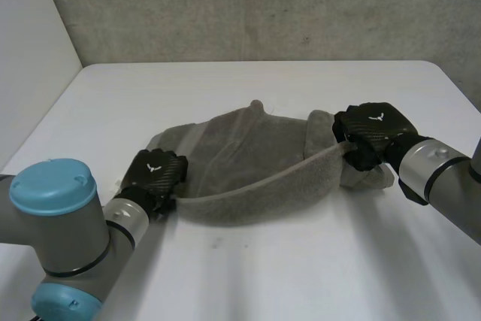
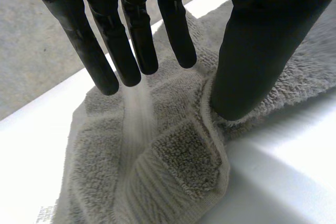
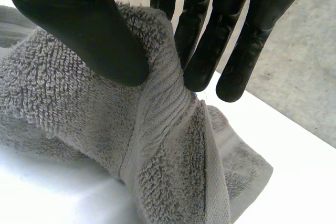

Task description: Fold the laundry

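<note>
Towel, grey, lying crumpled at the middle of the desk. I am pinching its near edge at one end, right hand clamping cloth between thumb and fingers, left hand part open around the other end, and the hem is hanging slack between them.

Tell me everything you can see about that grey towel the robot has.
The towel is grey terry cloth, fluffy, with a flat woven band near its hemmed edge. It lies crumpled and partly doubled over on the white table, not yet neatly folded. One long edge is lifted and hangs slack between the hands: the left robot hand is part open around one end, and the right robot hand pinches the banded edge at the other. The rest sags onto the table.
</note>
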### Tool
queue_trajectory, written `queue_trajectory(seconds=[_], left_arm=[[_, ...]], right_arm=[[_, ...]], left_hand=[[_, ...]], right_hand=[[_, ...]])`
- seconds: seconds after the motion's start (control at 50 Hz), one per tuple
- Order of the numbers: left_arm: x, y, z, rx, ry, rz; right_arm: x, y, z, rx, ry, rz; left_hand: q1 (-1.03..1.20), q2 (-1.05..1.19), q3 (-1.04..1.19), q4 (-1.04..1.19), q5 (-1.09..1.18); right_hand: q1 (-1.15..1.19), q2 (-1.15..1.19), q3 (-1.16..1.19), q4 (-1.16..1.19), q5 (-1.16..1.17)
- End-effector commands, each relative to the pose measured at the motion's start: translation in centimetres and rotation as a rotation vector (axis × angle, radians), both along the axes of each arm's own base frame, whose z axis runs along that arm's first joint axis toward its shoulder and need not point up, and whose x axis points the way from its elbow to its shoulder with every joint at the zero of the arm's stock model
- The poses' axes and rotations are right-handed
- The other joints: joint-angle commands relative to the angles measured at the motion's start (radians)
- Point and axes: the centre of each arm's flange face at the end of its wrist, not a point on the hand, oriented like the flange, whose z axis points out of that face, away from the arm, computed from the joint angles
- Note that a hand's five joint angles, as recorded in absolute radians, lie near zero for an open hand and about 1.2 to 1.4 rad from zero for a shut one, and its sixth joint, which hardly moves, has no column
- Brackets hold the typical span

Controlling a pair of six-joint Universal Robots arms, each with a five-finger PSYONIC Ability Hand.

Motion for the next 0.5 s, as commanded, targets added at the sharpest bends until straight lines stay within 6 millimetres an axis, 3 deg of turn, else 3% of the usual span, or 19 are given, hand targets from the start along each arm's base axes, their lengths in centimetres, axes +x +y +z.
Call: queue_trajectory(seconds=[0.02,0.12,0.22,0.5], left_arm=[[0.1,-0.8,-0.8,0.02,0.002,-0.003],[0.3,-0.9,-0.6,0.02,0.004,0.007],[1.2,-1.4,0.4,0.011,0.01,0.038],[1.2,-0.8,-0.3,0.109,0.08,0.066]], right_arm=[[-0.3,0.0,-0.6,0.003,0.005,-0.021],[-0.9,-0.6,-0.5,-0.015,0.014,-0.073],[-2.7,-2.2,-0.7,-0.029,0.028,-0.17],[-3.6,-3.9,-2.5,-0.007,0.046,-0.237]], left_hand=[[-0.058,-0.051,-0.051,-0.052,-0.053],[-0.117,-0.11,-0.11,-0.111,-0.112],[-0.161,-0.154,-0.154,-0.155,-0.156],[-0.146,-0.139,-0.14,-0.141,-0.141]], right_hand=[[0.422,0.223,0.215,0.209,0.249],[0.422,0.223,0.215,0.209,0.249],[0.422,0.223,0.215,0.209,0.249],[0.422,0.223,0.215,0.209,0.249]])
